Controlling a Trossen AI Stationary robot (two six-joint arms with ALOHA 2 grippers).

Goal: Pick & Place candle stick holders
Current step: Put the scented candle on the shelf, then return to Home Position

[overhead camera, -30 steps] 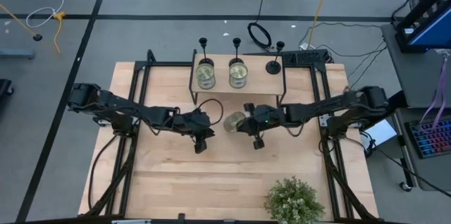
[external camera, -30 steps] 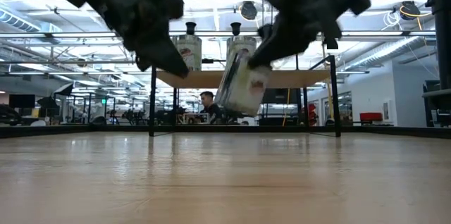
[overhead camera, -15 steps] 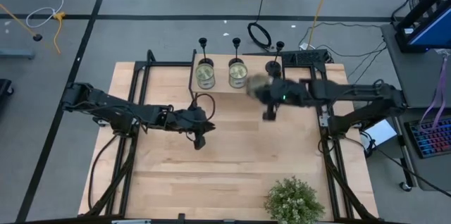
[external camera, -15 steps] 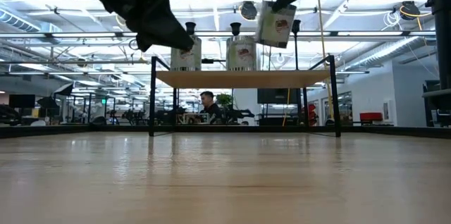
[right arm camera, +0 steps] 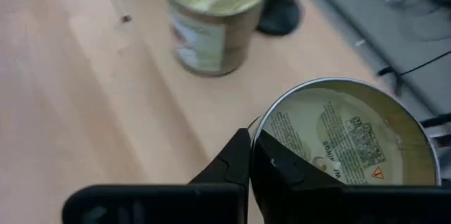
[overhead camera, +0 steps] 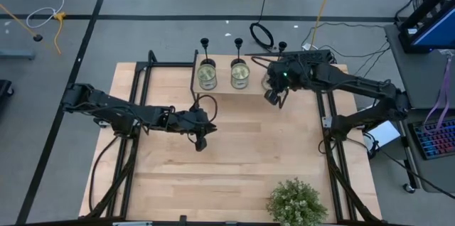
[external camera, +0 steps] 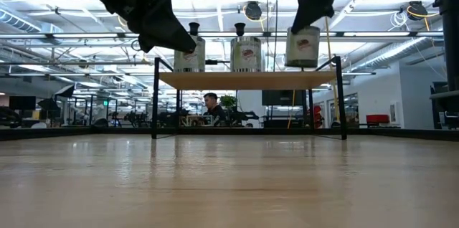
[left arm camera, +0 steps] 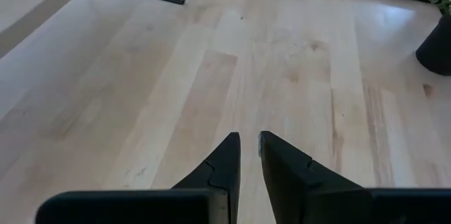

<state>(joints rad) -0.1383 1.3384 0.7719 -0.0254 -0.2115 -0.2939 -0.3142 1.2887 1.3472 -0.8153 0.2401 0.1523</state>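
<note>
Three black candle stick holders point(overhead camera: 205, 42) point(overhead camera: 239, 41) point(overhead camera: 282, 44) stand along the far edge of a raised wooden shelf point(overhead camera: 227, 92). A tin can point(overhead camera: 207, 77) point(overhead camera: 240, 74) stands in front of each of the first two. My right gripper point(overhead camera: 273, 95) is shut on a third can point(external camera: 303, 46), upright over the shelf's right part in front of the third holder, whose base my arm hides. My left gripper point(overhead camera: 201, 141) hovers slightly open and empty over the table's middle, and its own wrist view point(left arm camera: 249, 146) shows only bare table below it. My right gripper pinches the can's top rim point(right arm camera: 255, 127) on its near side, one finger point(right arm camera: 282, 164) over the can's round printed face and the other outside the wall. The fingers come from above, pointing down. The can hangs upright, its bottom point(external camera: 303, 65) at or just above the shelf top.
The shelf stands on thin black legs point(external camera: 155, 102) at the table's far side. A leafy potted plant point(overhead camera: 295, 202) stands at the near right edge. Bare wooden table point(overhead camera: 234, 162) lies between the shelf and the plant. Cables lie on the floor beyond the table.
My right gripper has carried the can from the table's middle up and toward the far edge, onto the shelf's right part. The can was tilted in the hold and now stands upright beside the other two cans.
</note>
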